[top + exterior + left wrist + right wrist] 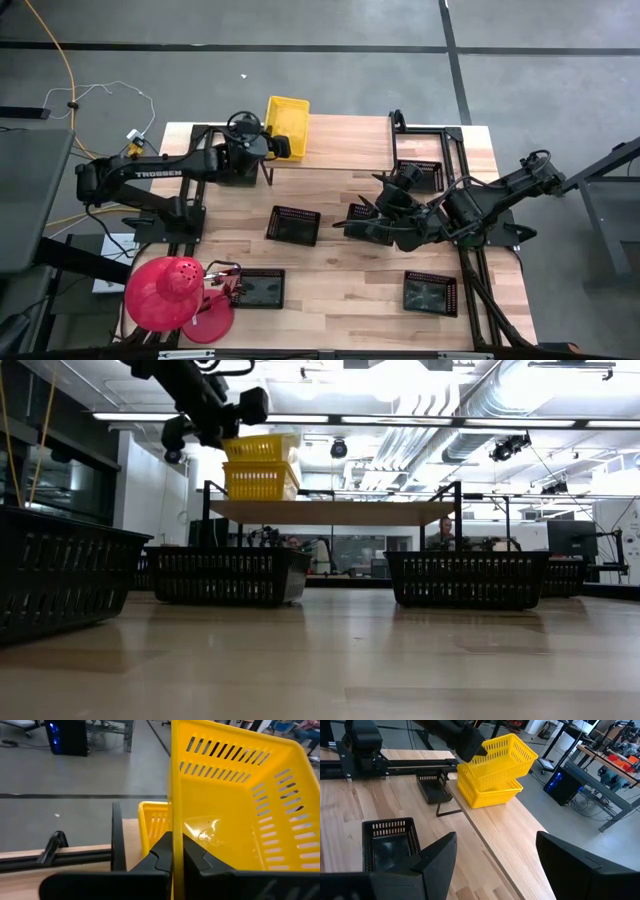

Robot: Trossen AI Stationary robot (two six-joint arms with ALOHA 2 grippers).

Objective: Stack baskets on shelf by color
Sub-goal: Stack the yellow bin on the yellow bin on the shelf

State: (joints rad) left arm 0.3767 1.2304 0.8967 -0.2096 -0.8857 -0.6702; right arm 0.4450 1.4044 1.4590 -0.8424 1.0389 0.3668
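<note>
My left gripper (172,862) clamped on upper yellow basket's (507,751) wall, tilted over lower yellow basket (487,791) on shelf (330,512), my right gripper (495,865) spread wide above black basket (390,842)

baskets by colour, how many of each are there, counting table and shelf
yellow baskets: 2, stacked at one end of the shelf
black baskets: 6, down on the table, one partly hidden
total: 8

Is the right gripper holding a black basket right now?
No: in the right wrist view the right gripper is open and empty, with a black basket sitting on the table beyond its fingers.
</note>
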